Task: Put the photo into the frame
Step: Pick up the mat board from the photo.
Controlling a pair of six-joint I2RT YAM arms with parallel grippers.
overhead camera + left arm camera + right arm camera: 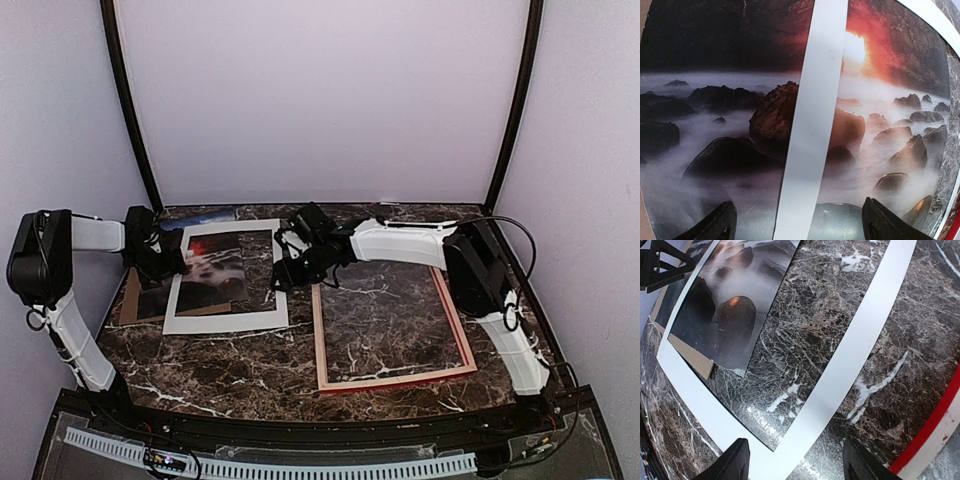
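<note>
On the surface, back left, the left arm reaches right, its hand low over the photo, jaws wide and empty. The right arm stretches left past the frame, its hand over the mat, jaws apart, gripping nothing. The photo lies skewed under the mat, left of the frame.

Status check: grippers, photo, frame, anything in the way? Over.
Left gripper open above the photo. Right gripper open above the white mat. Photo not yet in the frame, frame empty. Mat overlaps the photo, brown board beneath it.
</note>
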